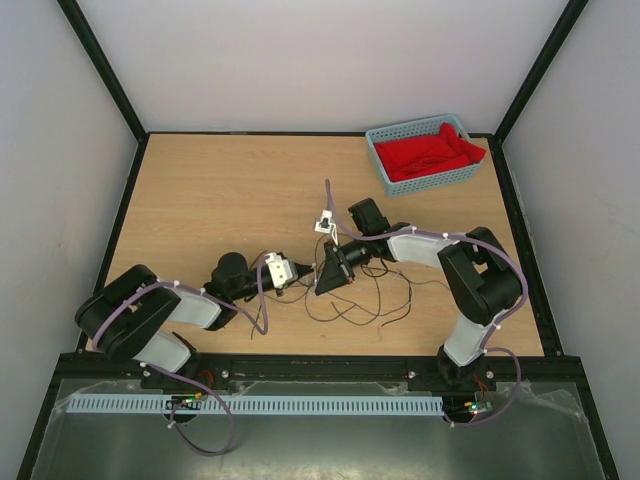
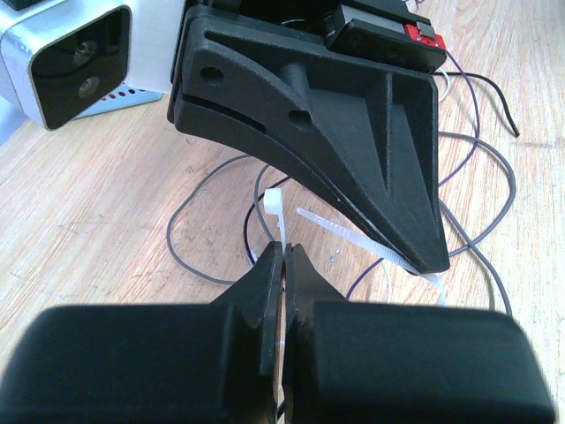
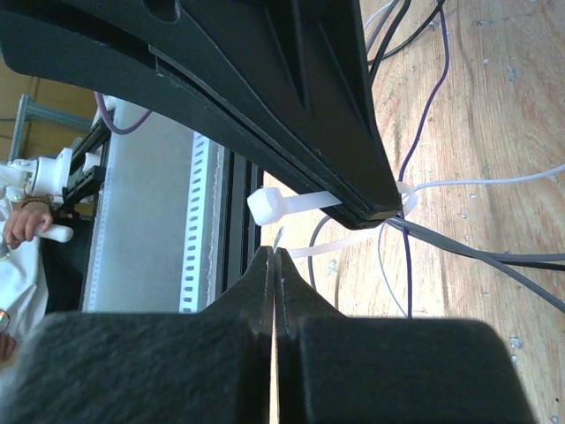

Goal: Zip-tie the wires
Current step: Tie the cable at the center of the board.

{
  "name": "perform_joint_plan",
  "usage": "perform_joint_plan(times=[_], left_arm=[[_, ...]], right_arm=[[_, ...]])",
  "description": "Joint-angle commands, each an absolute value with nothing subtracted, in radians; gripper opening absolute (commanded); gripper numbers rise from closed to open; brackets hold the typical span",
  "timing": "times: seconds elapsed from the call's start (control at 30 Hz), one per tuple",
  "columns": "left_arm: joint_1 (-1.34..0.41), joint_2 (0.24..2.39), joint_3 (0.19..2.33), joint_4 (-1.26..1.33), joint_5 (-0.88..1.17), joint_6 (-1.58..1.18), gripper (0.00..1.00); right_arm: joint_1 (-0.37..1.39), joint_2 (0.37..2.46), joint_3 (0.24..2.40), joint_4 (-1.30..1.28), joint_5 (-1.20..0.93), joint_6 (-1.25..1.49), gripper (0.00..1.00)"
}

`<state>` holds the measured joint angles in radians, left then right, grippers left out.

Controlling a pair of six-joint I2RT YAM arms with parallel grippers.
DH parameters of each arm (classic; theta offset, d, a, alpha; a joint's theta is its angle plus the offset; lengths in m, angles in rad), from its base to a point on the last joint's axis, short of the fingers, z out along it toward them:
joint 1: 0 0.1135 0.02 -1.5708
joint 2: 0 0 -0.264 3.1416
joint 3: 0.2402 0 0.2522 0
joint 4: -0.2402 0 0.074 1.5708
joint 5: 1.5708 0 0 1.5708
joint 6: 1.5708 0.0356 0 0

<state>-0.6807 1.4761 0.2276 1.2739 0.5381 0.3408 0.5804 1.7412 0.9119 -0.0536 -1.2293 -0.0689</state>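
Top: wires (image 1: pixel 375 297) lie loose on table (image 1: pixel 220 200), near middle.
Left wrist: your left gripper (image 2: pixel 284 258) closed, pinching zip tie (image 2: pixel 275 208) below its head.
Right wrist: your right gripper (image 3: pixel 274 258) closed on tie's thin end, beside wires.

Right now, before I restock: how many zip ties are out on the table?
1: the zip tie, pinched near its head by the left fingers, looped around the wires. More may be hidden.
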Motion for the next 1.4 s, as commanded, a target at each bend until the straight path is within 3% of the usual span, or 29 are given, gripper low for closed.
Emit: perform_joint_plan(times=[0.0,1.37], left_arm=[[-0.69,1.453,0.212,1.319,0.54,0.359,0.0],[-0.71,1.491,0.216,1.32,0.508,0.369,0.0]], right_arm=[[0.573,1.745,0.936,-0.073,-1.272,-0.097,0.0],[0.572,1.713,0.932,-0.077,-1.285,-0.104,0.0]])
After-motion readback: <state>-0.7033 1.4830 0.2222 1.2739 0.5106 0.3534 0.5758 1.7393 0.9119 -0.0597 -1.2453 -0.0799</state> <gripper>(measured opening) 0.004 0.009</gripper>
